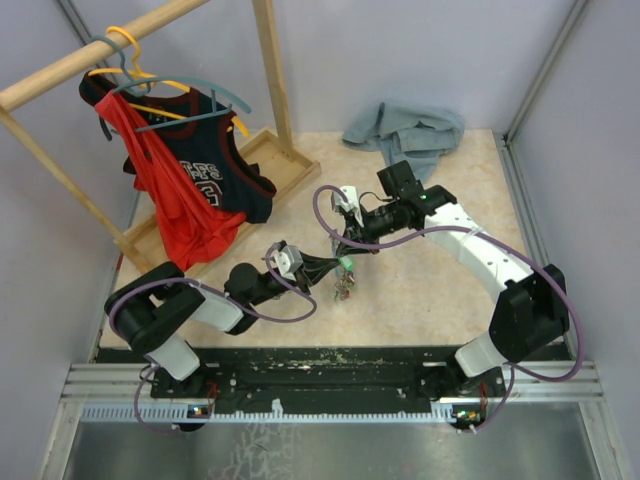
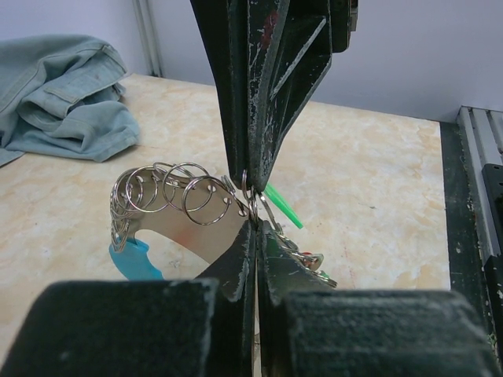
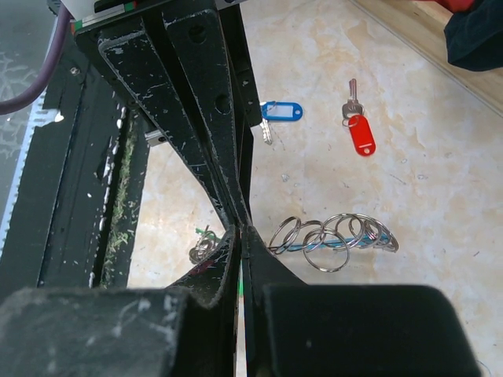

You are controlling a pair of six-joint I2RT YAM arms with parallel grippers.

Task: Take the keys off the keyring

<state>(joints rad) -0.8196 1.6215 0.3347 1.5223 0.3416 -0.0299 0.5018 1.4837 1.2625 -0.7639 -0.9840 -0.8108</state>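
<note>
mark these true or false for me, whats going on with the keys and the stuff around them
1. Both tools are shut on the bunch of rings. True: the left tool and the right tool pinch the bunch of rings from opposite sides.
2. The jeans hang on the wooden rack. False: the jeans lie crumpled on the table at the back, and the rack holds other clothes.
3. A red-tagged key lies on the table, apart from the bunch. True: the red-tagged key is off by itself.
4. The green tag lies alone, far from the tools. False: the green tag sticks out right beside the closed tips.
</note>
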